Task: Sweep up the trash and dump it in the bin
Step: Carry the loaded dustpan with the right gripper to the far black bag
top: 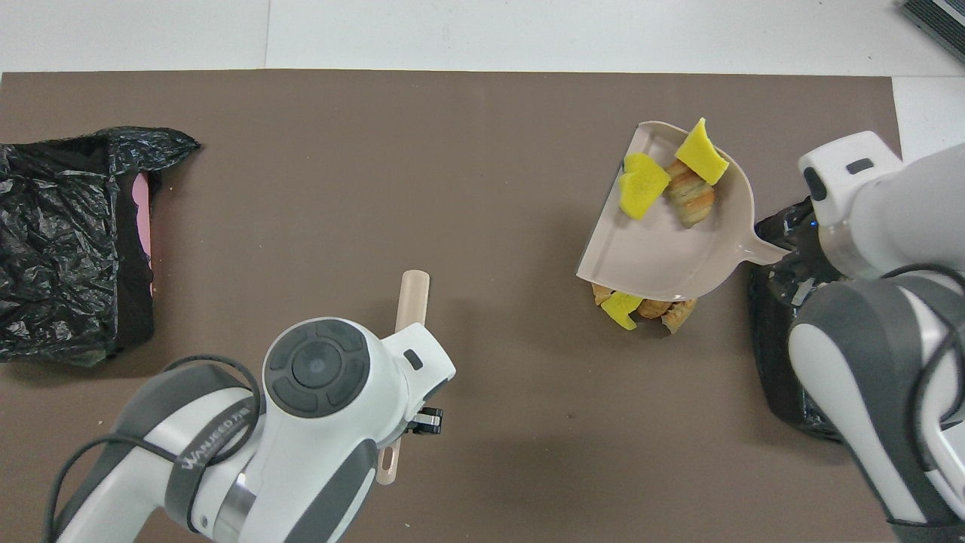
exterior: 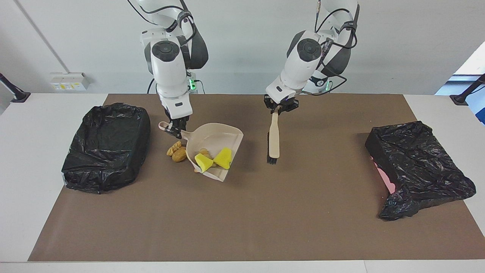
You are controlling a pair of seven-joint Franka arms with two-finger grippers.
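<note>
a: beige dustpan (exterior: 214, 143) is up off the brown mat (exterior: 242, 212), right gripper (exterior: 175, 129) clamped on its handle, pan tilted with the open lip lowest. two yellow chunks (exterior: 214, 160) and one striped chunk (top: 688, 193) sit in it near the lip.

b: rest of the trash?

a: loose pile (exterior: 177, 152) on the mat under the pan's handle end, near the mat's middle, toward the right arm's end. orange-tan bits plus a yellow one (top: 623, 309) showing in the overhead view.

b: left side?

a: left gripper (exterior: 279, 108) closed on the brush (exterior: 273, 139) handle top. brush hangs bristles down over the mat's middle; can't tell if the bristles touch.

b: bins?

a: black-bagged bin (exterior: 107, 146) at the mat's edge on the right arm's end, beside the pile. second black-bagged bin (exterior: 416, 167) at the left arm's end, pink showing at its side.
</note>
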